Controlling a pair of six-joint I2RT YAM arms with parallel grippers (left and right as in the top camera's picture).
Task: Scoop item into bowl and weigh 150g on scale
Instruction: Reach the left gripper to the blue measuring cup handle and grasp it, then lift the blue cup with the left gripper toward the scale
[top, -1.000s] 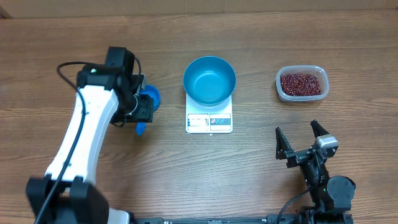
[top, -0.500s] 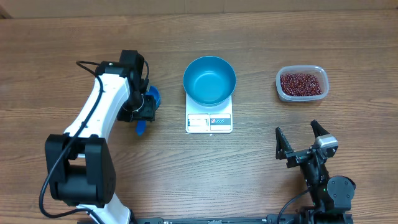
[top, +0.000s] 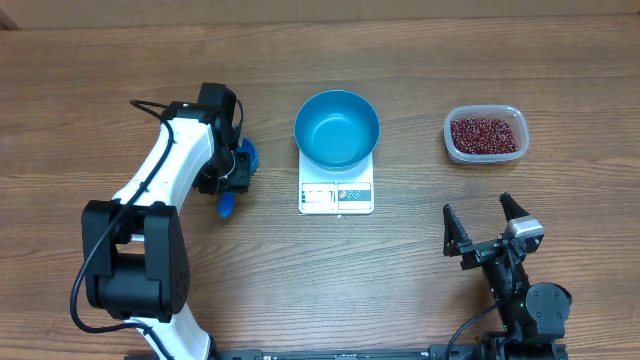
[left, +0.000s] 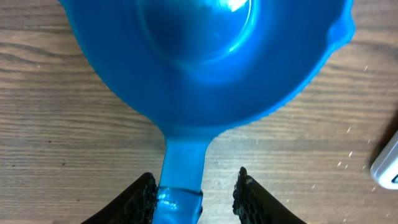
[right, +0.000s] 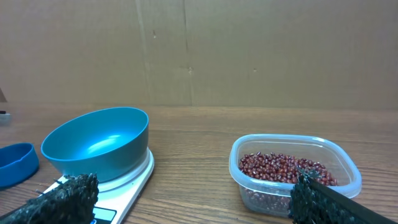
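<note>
The left gripper (left: 194, 186) has come down over the scoop (left: 205, 56) and its jaws have just drawn in. They now sit one on each side of the handle (left: 183, 155). The left finger touches the handle. The right finger is close but there is a small gap. So the jaws are partly closed around the handle and do not pinch it yet. It looks like the grab is about to be done, and that is the first step, because no scooping can start without the scoop.

The scoop lies flat on the table (top: 400, 290), just left of the scale (top: 336, 196). It is empty.

The beans (top: 484, 133) are all in the clear tub (top: 485, 160), well off to the right. The bowl (top: 337, 128) sits on the scale and has no beans in it. So the weighing has not begun.

The right gripper (top: 482, 222) waits near the front edge of the table, with its jaws wide apart and nothing in them.

A second ago the left arm reached in from farther left and its jaws stood wider. Since then the arm has swung in closer to the scale, and the gripper has settled over the handle. The scoop has not moved. The bowl, scale, tub and right arm are just where they were.
</note>
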